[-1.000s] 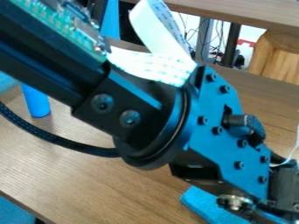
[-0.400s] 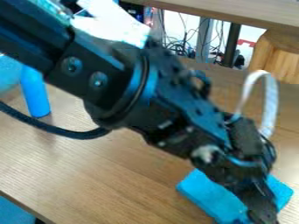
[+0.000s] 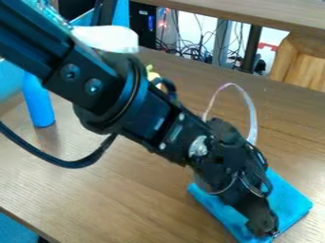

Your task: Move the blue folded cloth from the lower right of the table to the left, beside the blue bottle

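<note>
1. Black gripper (image 3: 265,228) low over flat blue pad (image 3: 287,195); contact unclear.
2. Cannot tell whether gripper is spread or closed.
3. Blue cylinder (image 3: 39,102) upright, well left of gripper tip, on wooden table (image 3: 120,199).

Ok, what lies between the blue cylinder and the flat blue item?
In the camera view, tabletop, a black cable and the arm lie between the cylinder and the flat item.

Apparent lab, robot arm (image 3: 130,102), tangled cables (image 3: 190,51)
</note>
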Motion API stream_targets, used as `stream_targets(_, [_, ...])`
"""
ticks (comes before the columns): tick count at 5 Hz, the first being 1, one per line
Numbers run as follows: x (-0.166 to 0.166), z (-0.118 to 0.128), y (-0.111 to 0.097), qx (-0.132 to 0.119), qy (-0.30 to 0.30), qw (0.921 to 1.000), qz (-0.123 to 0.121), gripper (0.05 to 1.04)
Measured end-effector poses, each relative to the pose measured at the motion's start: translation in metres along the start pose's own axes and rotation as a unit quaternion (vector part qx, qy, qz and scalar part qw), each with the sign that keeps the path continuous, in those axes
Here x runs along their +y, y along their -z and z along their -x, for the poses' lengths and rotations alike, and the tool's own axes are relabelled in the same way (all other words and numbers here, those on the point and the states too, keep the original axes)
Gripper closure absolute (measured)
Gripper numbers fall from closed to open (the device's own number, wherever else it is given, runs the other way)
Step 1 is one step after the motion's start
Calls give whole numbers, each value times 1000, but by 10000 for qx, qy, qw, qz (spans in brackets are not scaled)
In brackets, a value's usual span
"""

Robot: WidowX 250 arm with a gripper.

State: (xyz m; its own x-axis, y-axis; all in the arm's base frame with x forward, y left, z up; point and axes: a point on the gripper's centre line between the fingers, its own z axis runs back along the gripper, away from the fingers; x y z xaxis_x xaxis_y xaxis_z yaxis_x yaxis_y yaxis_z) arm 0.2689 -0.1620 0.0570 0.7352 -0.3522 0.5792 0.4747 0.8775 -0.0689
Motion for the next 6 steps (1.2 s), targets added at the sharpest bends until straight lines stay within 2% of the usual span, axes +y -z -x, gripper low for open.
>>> stream_targets(1, [16,6,0,-30,-151,9999,-64,80])
stream_targets(2, [58,21,-14,-49,-670,9967,-449,83])
stream_targets(3, [101,44,-36,61,-1224,9879,-946,83])
stream_targets(4, [135,65,-55,146,-1788,9750,-1311,83])
stream_targets(5, [165,85,-72,177,-2142,9637,-1584,83])
stream_targets(6, [183,97,-82,189,-2331,9567,-1730,83])
